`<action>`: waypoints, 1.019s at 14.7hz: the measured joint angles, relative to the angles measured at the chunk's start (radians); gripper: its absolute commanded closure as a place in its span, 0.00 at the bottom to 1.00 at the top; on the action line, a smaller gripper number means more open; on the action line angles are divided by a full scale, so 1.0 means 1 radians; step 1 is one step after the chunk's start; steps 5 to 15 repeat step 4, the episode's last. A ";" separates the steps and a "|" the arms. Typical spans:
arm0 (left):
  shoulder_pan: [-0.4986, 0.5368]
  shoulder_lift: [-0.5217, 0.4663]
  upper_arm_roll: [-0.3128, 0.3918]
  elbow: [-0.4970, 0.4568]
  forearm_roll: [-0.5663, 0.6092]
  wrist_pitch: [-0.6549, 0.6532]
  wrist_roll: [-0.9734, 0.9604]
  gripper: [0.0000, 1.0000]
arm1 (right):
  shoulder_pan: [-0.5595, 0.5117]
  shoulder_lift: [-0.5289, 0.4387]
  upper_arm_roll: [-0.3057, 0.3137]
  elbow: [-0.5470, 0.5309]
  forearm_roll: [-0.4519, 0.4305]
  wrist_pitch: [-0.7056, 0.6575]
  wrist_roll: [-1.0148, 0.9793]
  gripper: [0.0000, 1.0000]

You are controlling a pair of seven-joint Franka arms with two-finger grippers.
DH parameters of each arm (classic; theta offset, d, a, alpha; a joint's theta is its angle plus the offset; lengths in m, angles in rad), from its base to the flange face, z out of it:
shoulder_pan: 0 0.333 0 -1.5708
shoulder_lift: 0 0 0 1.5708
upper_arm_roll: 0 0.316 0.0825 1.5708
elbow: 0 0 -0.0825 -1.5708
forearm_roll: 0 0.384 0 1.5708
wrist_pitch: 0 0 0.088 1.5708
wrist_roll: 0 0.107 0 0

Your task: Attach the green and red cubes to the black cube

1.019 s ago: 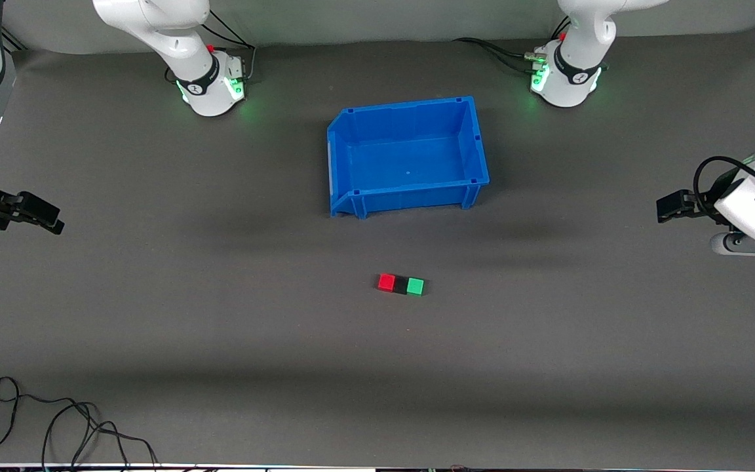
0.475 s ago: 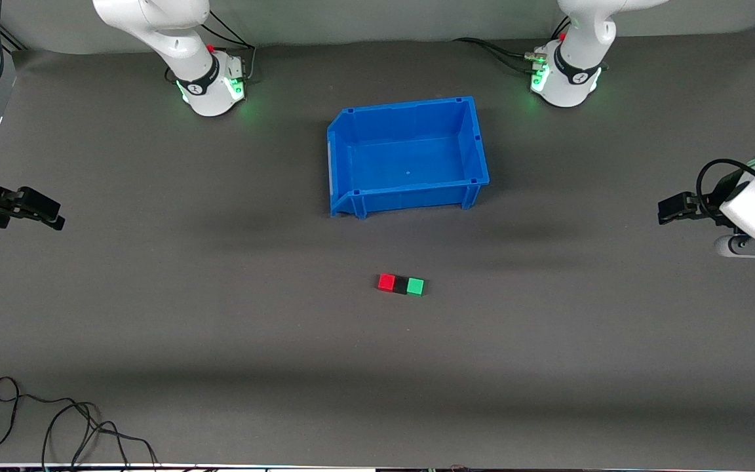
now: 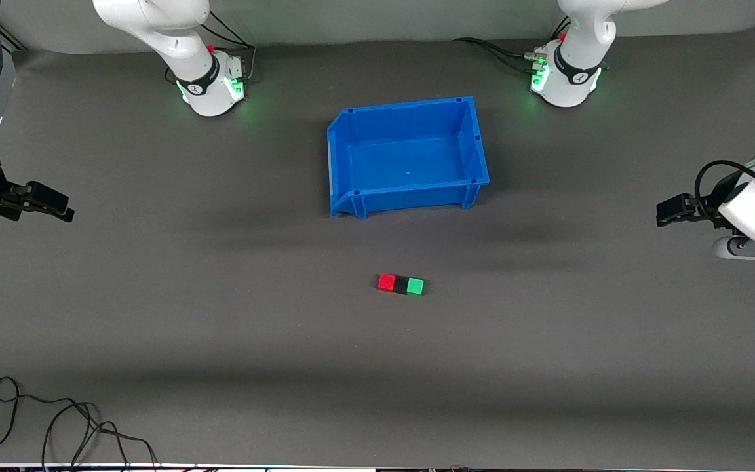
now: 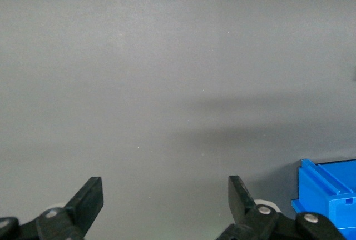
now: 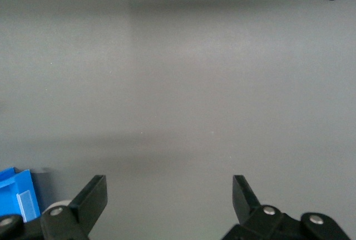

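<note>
The red cube (image 3: 386,282), the black cube (image 3: 401,284) and the green cube (image 3: 415,286) lie touching in one row on the table, the black one in the middle. The red cube is toward the right arm's end, the green toward the left arm's end. My left gripper (image 3: 669,211) is open and empty over the table's edge at the left arm's end; its wrist view (image 4: 166,187) shows bare mat between its fingers. My right gripper (image 3: 56,208) is open and empty over the right arm's end (image 5: 169,184). Both are well away from the cubes.
A blue bin (image 3: 410,196) stands empty, farther from the front camera than the cubes. Its corner shows in the left wrist view (image 4: 328,195) and the right wrist view (image 5: 16,193). A black cable (image 3: 56,419) lies at the near edge toward the right arm's end.
My right gripper has shifted a little toward the table's middle and toward the bases. The left gripper has barely moved. The cubes have not moved.
</note>
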 measured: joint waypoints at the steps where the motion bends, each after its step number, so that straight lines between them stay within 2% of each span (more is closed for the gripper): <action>1: 0.000 0.001 0.000 0.000 0.000 0.000 0.000 0.00 | 0.001 0.000 0.002 0.001 0.001 0.000 0.000 0.00; 15: 0.000 0.001 0.000 0.000 0.000 0.000 0.000 0.00 | 0.002 0.000 0.006 0.002 0.001 0.000 0.000 0.00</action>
